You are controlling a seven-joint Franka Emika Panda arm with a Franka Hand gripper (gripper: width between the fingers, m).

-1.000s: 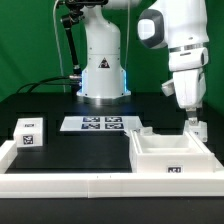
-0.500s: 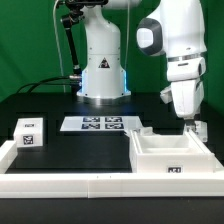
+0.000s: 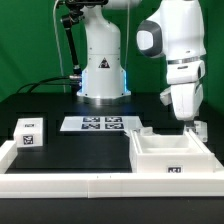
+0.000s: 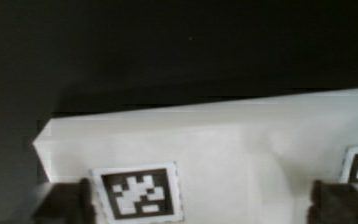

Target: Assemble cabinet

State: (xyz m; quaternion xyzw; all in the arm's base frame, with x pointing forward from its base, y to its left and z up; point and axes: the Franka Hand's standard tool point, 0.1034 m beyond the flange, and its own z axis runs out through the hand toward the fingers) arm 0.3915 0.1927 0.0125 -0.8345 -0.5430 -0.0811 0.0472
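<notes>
- A small white block [image 3: 28, 130] is sitting on the black counter [image 3: 95, 150], at about 9 o'clock in the exterior view. It is showing a black-and-white tag [image 3: 29, 139].
- A low white wall [image 3: 60, 182] is running along the counter's edge, from 9 o'clock round to 6 o'clock.
- The marker board [image 3: 100, 124] is lying flat near the middle. It is just in front of the robot's base [image 3: 103, 72], which is standing at 12 o'clock.
- The cabinet [image 3: 150, 166] is an open white box. It is resting on the counter at about 4 o'clock, well apart from the small white block.
- The gripper [image 3: 192, 127] is hanging at 3 o'clock, right at the cabinet's far corner.
- In the wrist view its two dark fingers [image 4: 64, 205] are standing wide apart. A white piece of the cabinet with a square tag [image 4: 137, 192] is showing between them.
- I cannot tell if the fingers are touching it.
</notes>
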